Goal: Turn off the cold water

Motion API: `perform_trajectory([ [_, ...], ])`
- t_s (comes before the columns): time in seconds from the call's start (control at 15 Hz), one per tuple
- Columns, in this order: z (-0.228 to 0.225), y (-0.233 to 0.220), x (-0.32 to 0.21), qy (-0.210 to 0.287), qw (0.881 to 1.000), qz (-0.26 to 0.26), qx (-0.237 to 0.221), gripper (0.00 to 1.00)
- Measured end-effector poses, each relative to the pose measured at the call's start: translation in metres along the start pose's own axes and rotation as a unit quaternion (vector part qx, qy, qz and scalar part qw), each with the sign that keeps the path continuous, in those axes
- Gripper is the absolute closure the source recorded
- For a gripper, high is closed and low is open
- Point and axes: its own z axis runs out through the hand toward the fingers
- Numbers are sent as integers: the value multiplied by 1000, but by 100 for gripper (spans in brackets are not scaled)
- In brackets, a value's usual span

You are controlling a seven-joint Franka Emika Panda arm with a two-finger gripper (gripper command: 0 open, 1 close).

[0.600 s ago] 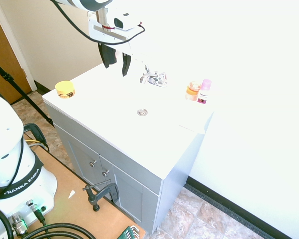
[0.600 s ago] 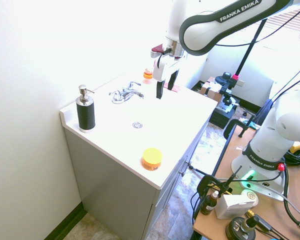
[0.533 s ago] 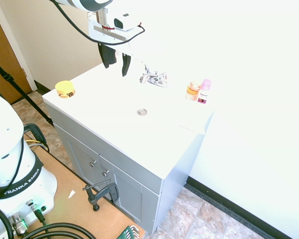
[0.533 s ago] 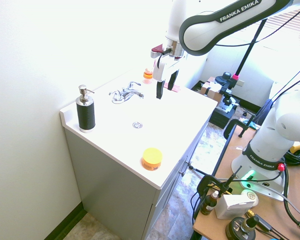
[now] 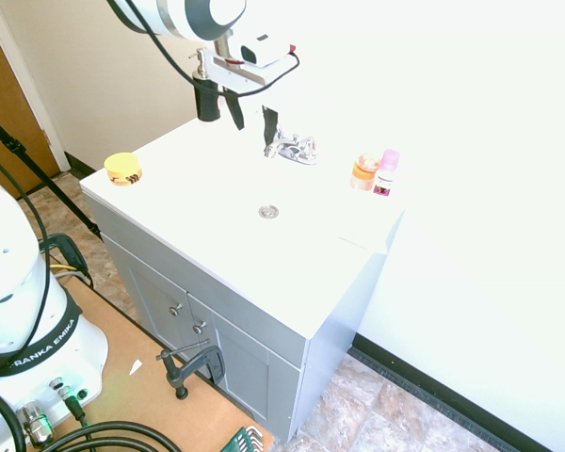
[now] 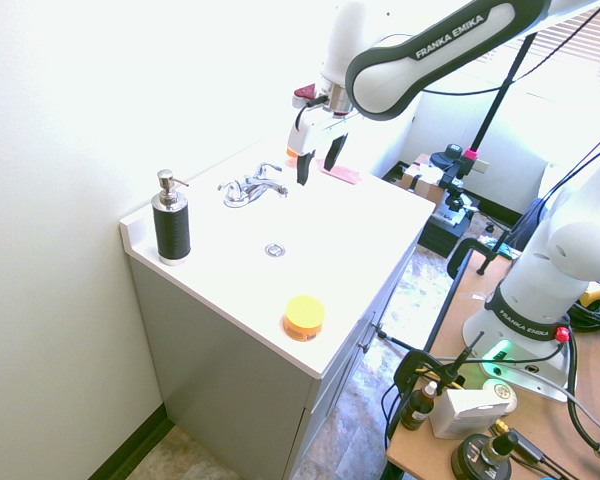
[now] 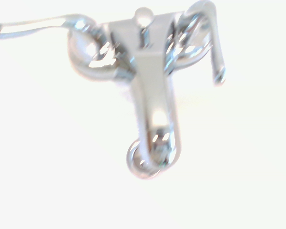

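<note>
1. Gripper (image 5: pixel 251 116) is open and empty, fingers apart, up in the upper middle of the first exterior view.
2. Faucet (image 5: pixel 294 149) sits just right of it there. Wrist view shows two levers (image 7: pixel 33 26) (image 7: pixel 217 52) at different angles (can't tell which is cold, or any water).
3. Likely step: line up on the cold lever. Confirm which first.
4. Come down beside the lever's free end, clear of the spout (image 7: pixel 155 105).
5. Push sideways along its swing, gently; stop at resistance.
</note>
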Motion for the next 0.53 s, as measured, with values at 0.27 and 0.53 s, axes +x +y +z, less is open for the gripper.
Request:
perform_trajectory([
  [0.27, 19, -26, 30, 44, 999, 21, -6, 0],
  [0.53, 34, -41, 48, 68, 997, 27, -16, 0],
])
